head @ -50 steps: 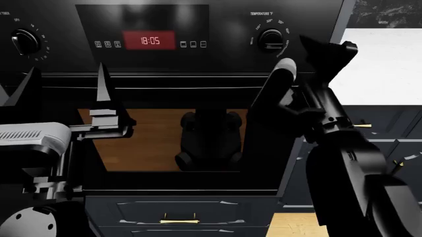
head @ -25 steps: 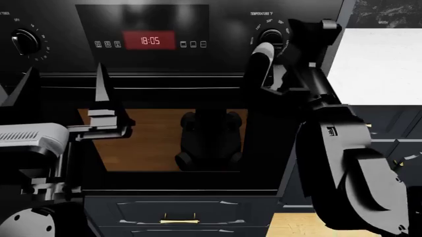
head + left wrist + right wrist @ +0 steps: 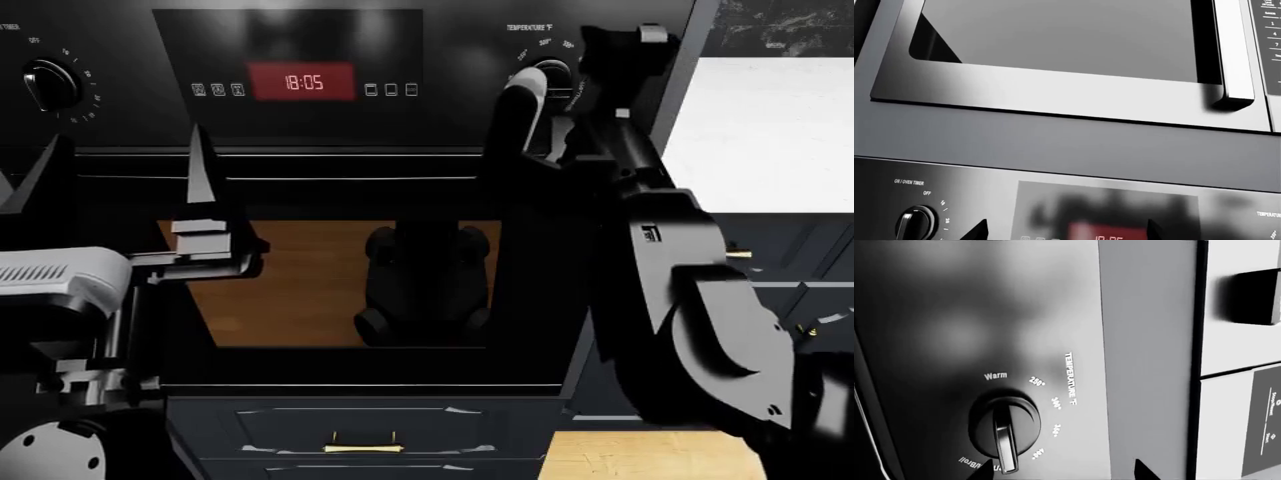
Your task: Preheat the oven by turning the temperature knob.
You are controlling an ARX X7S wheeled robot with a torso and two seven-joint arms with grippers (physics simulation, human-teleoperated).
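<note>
The black oven (image 3: 334, 40) fills the head view, with its red clock display (image 3: 303, 81) and a timer knob (image 3: 51, 83) at the left. The temperature knob (image 3: 545, 76) is partly hidden behind my right gripper (image 3: 571, 72), which is open right at it. In the right wrist view the knob (image 3: 1004, 427) points toward Broil, close to one fingertip (image 3: 991, 469) and off-centre in the open right gripper (image 3: 1066, 471). My left gripper (image 3: 127, 165) is open in front of the oven's bar handle (image 3: 347, 152). The left wrist view has the left gripper (image 3: 1066, 232) open, facing the display (image 3: 1107, 234).
A steel microwave (image 3: 1054, 95) with a vertical handle (image 3: 1235, 55) sits above the oven. Dark navy drawers with brass handles (image 3: 360, 441) lie below the oven door. A white surface (image 3: 774, 120) and more navy cabinets (image 3: 787, 270) stand to the right.
My right gripper has risen and swung left, from beside the oven handle up to the temperature knob. The left gripper has hardly shifted.
</note>
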